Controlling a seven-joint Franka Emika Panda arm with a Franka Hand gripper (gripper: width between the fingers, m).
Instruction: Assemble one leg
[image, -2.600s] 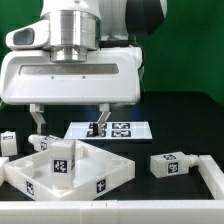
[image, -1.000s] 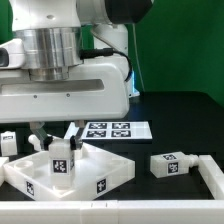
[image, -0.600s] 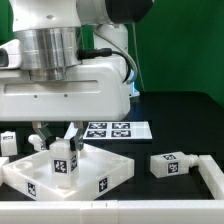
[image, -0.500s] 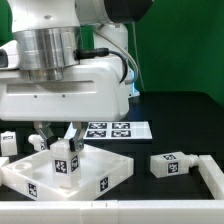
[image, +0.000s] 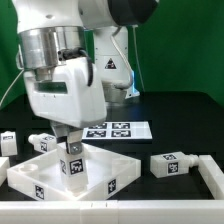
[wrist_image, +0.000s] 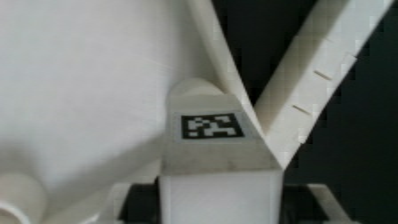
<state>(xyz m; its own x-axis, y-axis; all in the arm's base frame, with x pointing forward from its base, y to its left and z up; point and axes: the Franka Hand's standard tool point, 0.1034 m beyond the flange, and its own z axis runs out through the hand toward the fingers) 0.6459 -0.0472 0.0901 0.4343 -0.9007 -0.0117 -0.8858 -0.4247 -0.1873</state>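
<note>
My gripper is shut on a leg, a small white block with a black-and-white tag. It holds the leg upright on the large white square panel, at the panel's front corner. In the wrist view the same leg fills the space between the fingers of my gripper, its tag facing the camera, with the panel behind it. A second leg lies on the black table at the exterior view's right. Two more legs lie at the left.
The marker board lies flat behind the panel. A white part sits at the exterior view's right edge. A white strip runs along the front. The arm's wide body hangs over the panel.
My gripper came down over the upright leg and shut on it. Since half a second ago the hand has turned about its vertical axis with the leg, and the panel has turned slightly with it.
</note>
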